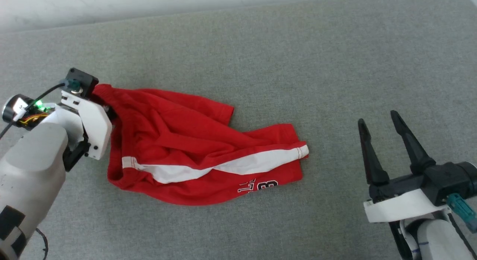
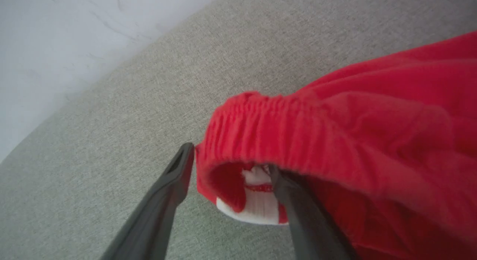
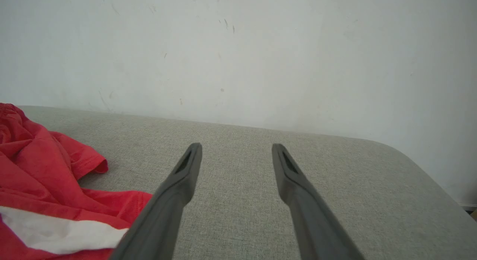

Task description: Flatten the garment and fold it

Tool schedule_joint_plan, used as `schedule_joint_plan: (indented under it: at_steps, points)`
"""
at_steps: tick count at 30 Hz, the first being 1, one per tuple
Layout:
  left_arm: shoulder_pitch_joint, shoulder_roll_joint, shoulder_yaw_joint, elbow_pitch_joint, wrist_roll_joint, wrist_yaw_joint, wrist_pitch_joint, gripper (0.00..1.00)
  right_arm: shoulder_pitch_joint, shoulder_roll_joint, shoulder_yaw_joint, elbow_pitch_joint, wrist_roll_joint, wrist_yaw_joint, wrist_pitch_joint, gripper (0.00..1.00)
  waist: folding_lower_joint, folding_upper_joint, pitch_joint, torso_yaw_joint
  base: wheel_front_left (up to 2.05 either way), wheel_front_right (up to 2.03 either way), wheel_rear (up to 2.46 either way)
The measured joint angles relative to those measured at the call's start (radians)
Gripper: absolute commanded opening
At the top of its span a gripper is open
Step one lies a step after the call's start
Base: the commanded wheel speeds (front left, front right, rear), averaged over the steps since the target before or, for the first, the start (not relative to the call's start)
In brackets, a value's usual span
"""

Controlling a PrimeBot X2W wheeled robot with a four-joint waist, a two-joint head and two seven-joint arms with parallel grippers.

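Grey surface (image 1: 261,47) — the garment (image 1: 179,140), waistband straddled by the spread left claw (image 2: 231,159); right claw (image 1: 377,117) spread, well apart.

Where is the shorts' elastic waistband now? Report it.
The waistband is at the red shorts' left end in the head view; the left gripper's open jaws straddle its edge, one inside.

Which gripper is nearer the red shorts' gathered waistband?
Left. The left gripper straddles the gathered elastic waistband, one finger inside the opening, jaws apart. The right gripper is over bare grey fabric surface beyond the leg hems, clear of the red white-striped shorts.
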Motion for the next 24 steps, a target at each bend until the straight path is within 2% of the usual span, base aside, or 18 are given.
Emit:
schedule_joint_plan:
  at_steps: [6, 10, 13, 19, 24]
  points:
    - [-0.049, 0.011, -0.016, -0.02, 0.003, -0.02, 0.016, 1.0, 0.049, 0.002, -0.029, 0.0, -0.003, 0.0, 0.0, 1.0, 0.0, 0.0, -0.039, 0.027, 0.0, 0.0, 0.0]
    - [-0.106, 0.049, -0.044, -0.111, -0.001, -0.021, 0.097, 1.0, 0.065, 0.004, -0.026, 0.001, -0.003, 0.0, 0.0, 1.0, -0.0002, 0.0, -0.074, 0.062, 0.0, 0.0, 0.0]
    - [-0.126, 0.072, -0.054, -0.235, -0.049, -0.021, 0.188, 1.0, 0.067, 0.006, -0.025, 0.0, -0.003, 0.0, 0.0, 1.0, -0.0001, 0.0, -0.097, 0.087, 0.0, 0.0, 0.0]
    - [-0.125, 0.148, -0.075, -0.486, -0.191, -0.021, 0.469, 1.0, 0.067, 0.007, -0.014, -0.002, -0.008, 0.0, 0.0, 1.0, -0.0003, 0.0, -0.119, 0.115, 0.0, 0.0, 0.0]
    - [-0.087, 0.187, -0.079, -0.589, -0.255, -0.021, 0.619, 1.0, 0.065, 0.005, -0.002, -0.002, -0.008, 0.0, 0.0, 1.0, -0.0001, 0.0, -0.105, 0.101, 0.0, 0.0, 0.0]
